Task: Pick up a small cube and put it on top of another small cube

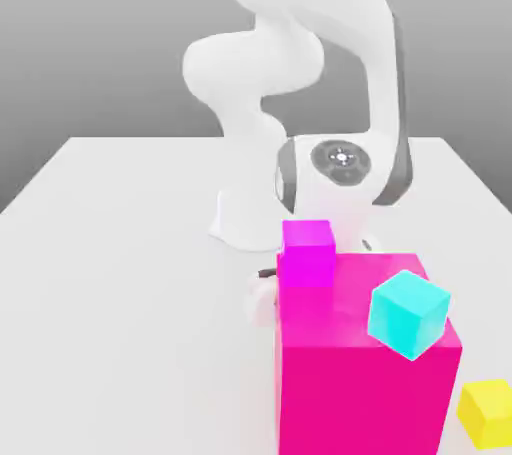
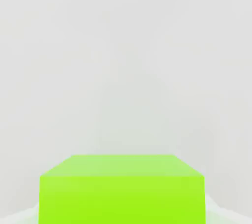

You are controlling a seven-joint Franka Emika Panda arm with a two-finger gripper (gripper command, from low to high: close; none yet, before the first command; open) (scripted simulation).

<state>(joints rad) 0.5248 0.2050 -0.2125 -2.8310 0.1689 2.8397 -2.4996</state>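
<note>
The small lime-green cube (image 2: 121, 191) sits very close under the hand camera, square to it, on the white table (image 2: 123, 70). In the exterior view my arm bends down to the table behind the big pink block (image 1: 360, 373), and a white part of the hand (image 1: 262, 299) pokes out past the block's left edge. The block hides the lime-green cube there, along with the rest of my gripper.
A small magenta cube (image 1: 307, 253) shows at the pink block's upper left corner; I cannot tell whether it is on or behind the block. A tilted cyan cube (image 1: 408, 315) overlaps its upper right. A small yellow cube (image 1: 489, 411) lies at the exterior view's right.
</note>
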